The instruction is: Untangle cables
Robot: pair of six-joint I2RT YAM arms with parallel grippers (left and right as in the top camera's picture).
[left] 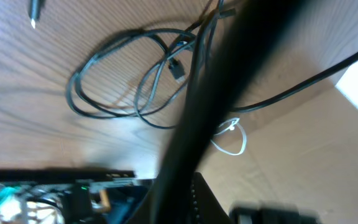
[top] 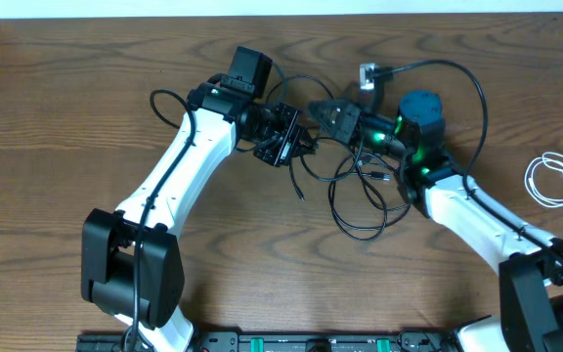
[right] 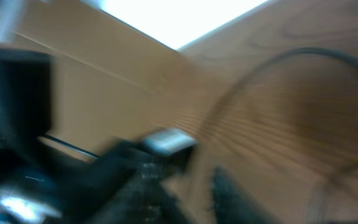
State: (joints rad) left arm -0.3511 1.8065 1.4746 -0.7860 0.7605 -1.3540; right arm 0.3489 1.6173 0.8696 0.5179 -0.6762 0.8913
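Currently, left jaws: together, raised above the knot at the middle of the brown wooden surface; I cannot tell whether a strand is pinched between them.
State of right jaws: just beside the left ones, over the same knot; my wrist view is smeared, but they are slightly apart.
Cables' place: thin black cords lie looped in a heap between and below both sets of jaws; the right arm's own cable arcs up to its wrist camera near the far edge; a thin white cord is coiled by itself, well apart at the right.
Risk one: pulling with both jaws this close together would, I judge, tighten the crossing instead of opening it.
Risk two: a loose loop could snag on a wrist housing and drag the whole heap.
Risk three: a strand may slip free if the pinch is shallow.
Count, white cord: one.
Count, black cords: two or three, I judge; the crossings hide which end belongs to which.
Count, white robot arms: two.
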